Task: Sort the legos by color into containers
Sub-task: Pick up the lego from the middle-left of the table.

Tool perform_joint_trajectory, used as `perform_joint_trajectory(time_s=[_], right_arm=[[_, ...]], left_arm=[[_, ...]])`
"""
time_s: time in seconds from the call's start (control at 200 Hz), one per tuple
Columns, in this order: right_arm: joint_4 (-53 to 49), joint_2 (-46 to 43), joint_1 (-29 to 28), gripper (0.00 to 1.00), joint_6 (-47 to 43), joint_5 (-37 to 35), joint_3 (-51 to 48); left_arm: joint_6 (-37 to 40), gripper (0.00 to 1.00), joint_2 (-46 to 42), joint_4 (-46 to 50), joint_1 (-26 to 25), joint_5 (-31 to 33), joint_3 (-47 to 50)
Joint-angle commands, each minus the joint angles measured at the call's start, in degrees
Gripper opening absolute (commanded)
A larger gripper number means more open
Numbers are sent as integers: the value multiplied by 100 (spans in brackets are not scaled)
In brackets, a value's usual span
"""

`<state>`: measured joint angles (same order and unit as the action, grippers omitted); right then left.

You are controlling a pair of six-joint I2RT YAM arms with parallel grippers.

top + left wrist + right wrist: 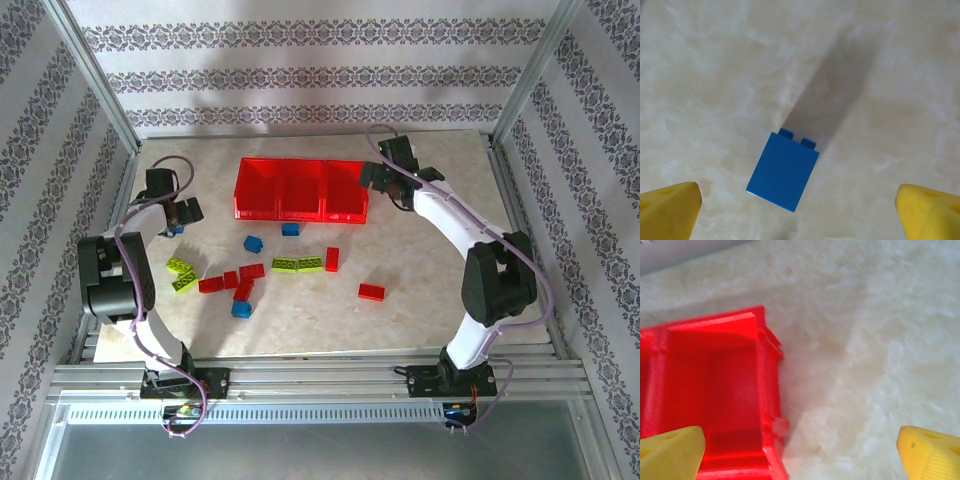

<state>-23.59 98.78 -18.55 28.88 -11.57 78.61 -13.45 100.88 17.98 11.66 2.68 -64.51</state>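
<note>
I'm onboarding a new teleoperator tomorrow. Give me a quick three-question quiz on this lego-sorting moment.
1. True or false: the left pincer is shut on the small blue plastic brick.
2. The right pincer hovers by which end of the translucent red three-compartment plastic tray? A left, B middle, C right.
3. What colour is the lone flat plastic plate nearest the right arm's base?
Key: 1 false, it is open; 2 C; 3 red.
</note>
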Motion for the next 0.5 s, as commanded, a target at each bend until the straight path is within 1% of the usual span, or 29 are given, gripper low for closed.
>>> perform_joint_trajectory(time_s=[0.0, 0.225, 0.375, 0.495], right_arm=[[79, -453, -67, 98, 259, -401, -549], [196, -1247, -149, 98, 498, -785, -1347], [182, -1648, -167, 98, 557, -1026, -1643], [120, -1847, -167, 98, 514, -1211, -1726]], left_arm=[[302, 100, 351, 685, 157, -266, -394], [327, 99, 857, 697, 349, -367, -724], [369, 95, 1161, 732, 398, -430, -941], [404, 88, 1360, 793, 407, -438, -1128]])
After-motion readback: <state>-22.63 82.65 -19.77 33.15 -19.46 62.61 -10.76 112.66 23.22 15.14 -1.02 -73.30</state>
